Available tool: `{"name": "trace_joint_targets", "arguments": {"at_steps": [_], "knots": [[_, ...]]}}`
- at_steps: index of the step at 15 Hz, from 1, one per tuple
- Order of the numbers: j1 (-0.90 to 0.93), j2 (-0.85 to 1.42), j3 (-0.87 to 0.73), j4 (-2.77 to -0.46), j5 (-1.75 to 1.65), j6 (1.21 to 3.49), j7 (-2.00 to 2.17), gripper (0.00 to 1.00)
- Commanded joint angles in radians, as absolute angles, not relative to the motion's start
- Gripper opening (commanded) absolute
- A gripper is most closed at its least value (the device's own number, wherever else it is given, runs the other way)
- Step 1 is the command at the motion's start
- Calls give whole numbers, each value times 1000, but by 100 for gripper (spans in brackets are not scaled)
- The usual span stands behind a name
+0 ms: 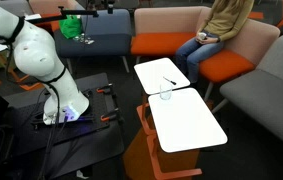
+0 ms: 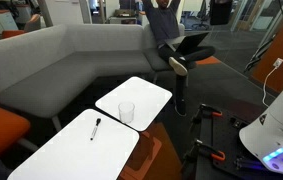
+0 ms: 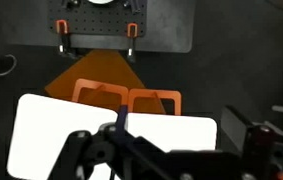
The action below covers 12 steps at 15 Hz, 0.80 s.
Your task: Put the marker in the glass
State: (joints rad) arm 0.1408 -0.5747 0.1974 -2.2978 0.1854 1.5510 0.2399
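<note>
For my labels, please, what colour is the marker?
The marker looks black, clearest in an exterior view.

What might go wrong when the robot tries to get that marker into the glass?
The glass stands close to its tabletop's edge, beside the gap between the two white tabletops; a nudge might tip it over or off.
The marker is thin and lies flat on the other tabletop, so it may roll or slip when gripped.
A seated person is near the tabletops; a wide swing of the arm might come close.
</note>
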Motion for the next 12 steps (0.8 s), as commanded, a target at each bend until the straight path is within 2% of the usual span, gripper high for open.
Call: {"name": "trace_joint_targets", "arguments": {"at_steps": [1, 8, 12], "knots": [[133, -575, 203, -2295, 188, 1548, 237, 100], [133, -575, 203, -2295, 188, 1548, 237, 100], [96, -494, 221, -2279, 163, 1692, 296, 100]]}}
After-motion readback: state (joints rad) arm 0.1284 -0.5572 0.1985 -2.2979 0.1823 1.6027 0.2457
